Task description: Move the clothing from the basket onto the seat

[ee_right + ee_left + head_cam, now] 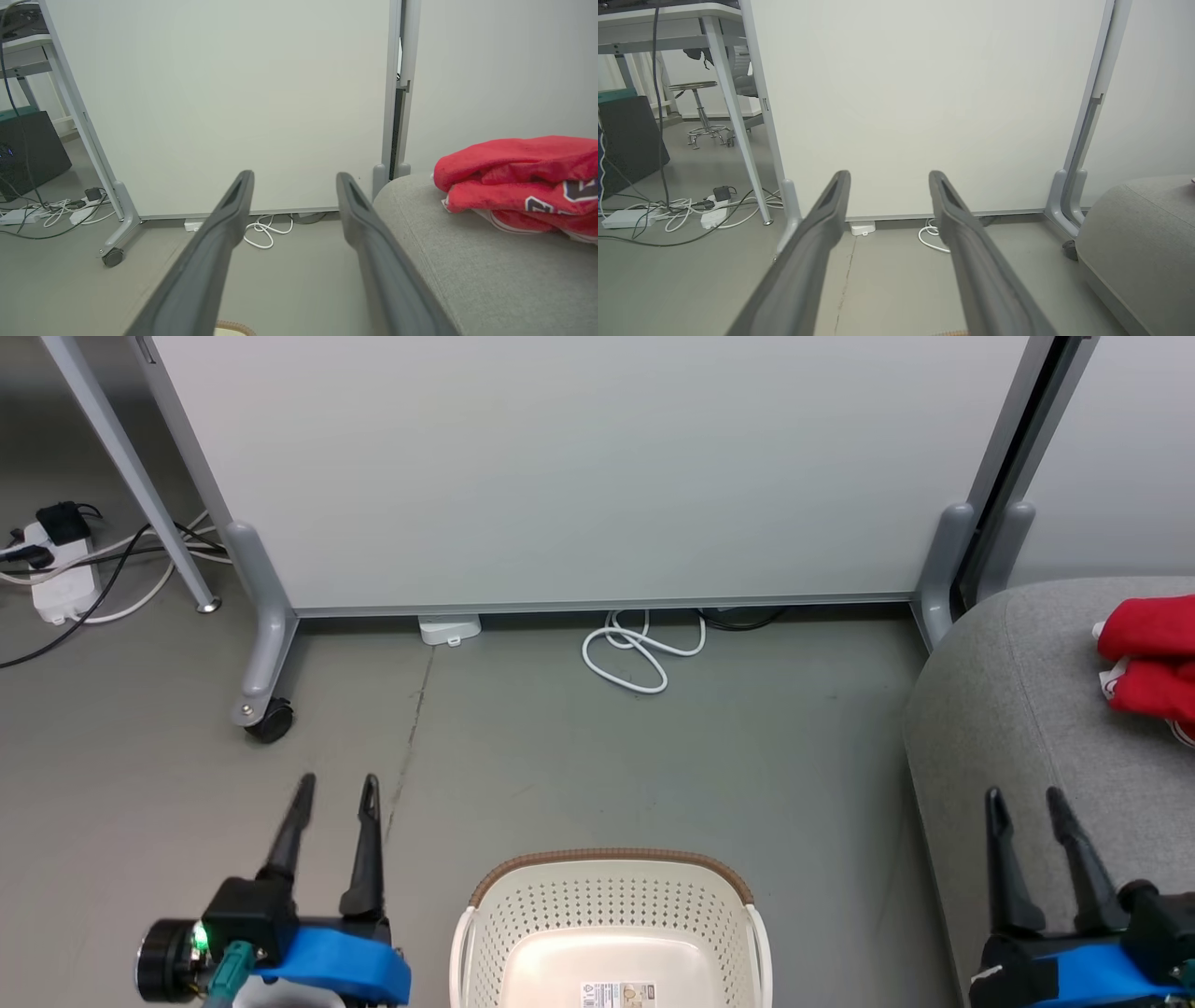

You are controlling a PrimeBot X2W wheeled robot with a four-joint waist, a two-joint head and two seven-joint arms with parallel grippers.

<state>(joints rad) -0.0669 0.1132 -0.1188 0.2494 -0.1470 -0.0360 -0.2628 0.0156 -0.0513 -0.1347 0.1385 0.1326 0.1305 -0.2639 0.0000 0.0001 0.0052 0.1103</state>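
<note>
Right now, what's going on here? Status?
Nobody is handling anything. The red jersey lies bunched on the grey seat, at the robot's right. The part of the white laundry basket in the head view holds no clothing, just its label sticker. The left gripper and right gripper are both open and hold nothing, one on each side of the basket. The move is still under way.
</note>
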